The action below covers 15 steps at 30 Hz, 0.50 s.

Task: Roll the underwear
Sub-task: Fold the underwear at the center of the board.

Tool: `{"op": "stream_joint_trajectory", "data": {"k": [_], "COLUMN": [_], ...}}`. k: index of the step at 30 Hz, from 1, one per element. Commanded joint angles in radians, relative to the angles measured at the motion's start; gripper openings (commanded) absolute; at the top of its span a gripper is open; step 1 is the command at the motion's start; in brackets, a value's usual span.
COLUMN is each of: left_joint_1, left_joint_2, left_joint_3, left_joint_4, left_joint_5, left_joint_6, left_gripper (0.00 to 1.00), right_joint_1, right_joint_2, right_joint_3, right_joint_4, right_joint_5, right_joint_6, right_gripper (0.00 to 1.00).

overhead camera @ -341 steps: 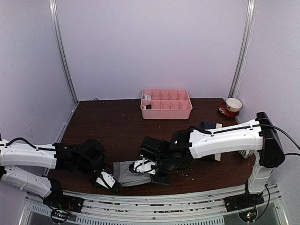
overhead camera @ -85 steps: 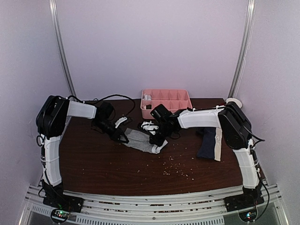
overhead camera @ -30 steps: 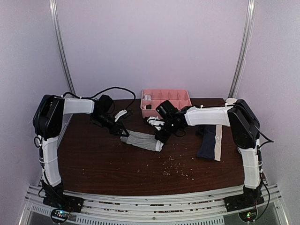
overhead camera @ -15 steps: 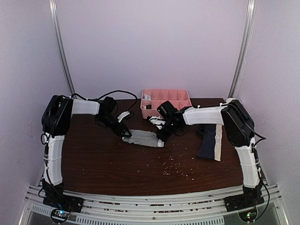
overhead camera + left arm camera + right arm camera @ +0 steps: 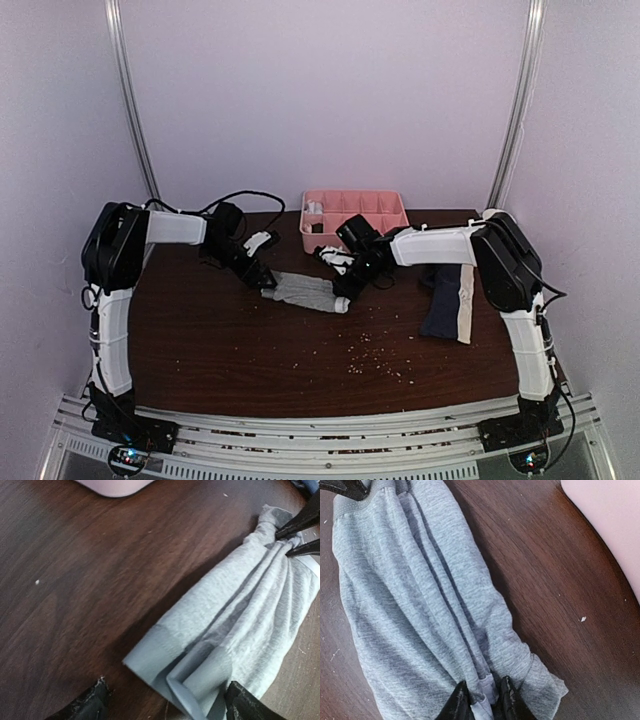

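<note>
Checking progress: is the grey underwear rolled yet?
Not rolled: the grey underwear lies stretched out in loose lengthwise folds, right gripper pinching one end.

The grey underwear [image 5: 308, 291] is a little below the centre of the frame, drawn out long from left to right and gathered into soft lengthwise folds. The navy underwear [image 5: 441, 298] lies at the right as a narrow upright strip, with its cream-white waistband along its right edge.
</note>
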Motion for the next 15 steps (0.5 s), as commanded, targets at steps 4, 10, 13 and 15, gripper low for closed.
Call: {"op": "stream_joint_trajectory", "data": {"k": [4, 10, 13, 15], "left_joint_1": [0.014, 0.014, 0.014, 0.014], "left_joint_2": [-0.061, -0.099, -0.12, -0.133], "left_joint_3": [-0.028, -0.024, -0.024, -0.024], "left_joint_4": [0.049, 0.057, 0.064, 0.072], "left_joint_5": [-0.106, -0.126, -0.129, -0.136], "left_joint_6": [0.0, 0.012, 0.013, 0.014], "left_gripper": [0.91, 0.94, 0.95, 0.95], "right_joint_1": [-0.01, -0.006, -0.004, -0.002], "right_joint_2": [-0.015, -0.091, -0.121, -0.136], "right_joint_3": [-0.006, -0.005, -0.006, -0.011], "right_joint_4": [-0.047, -0.017, 0.004, 0.024], "right_joint_5": [0.044, 0.104, 0.151, 0.177], "right_joint_6": [0.009, 0.044, 0.073, 0.092], "right_gripper": [0.33, 0.41, 0.41, 0.41]}}
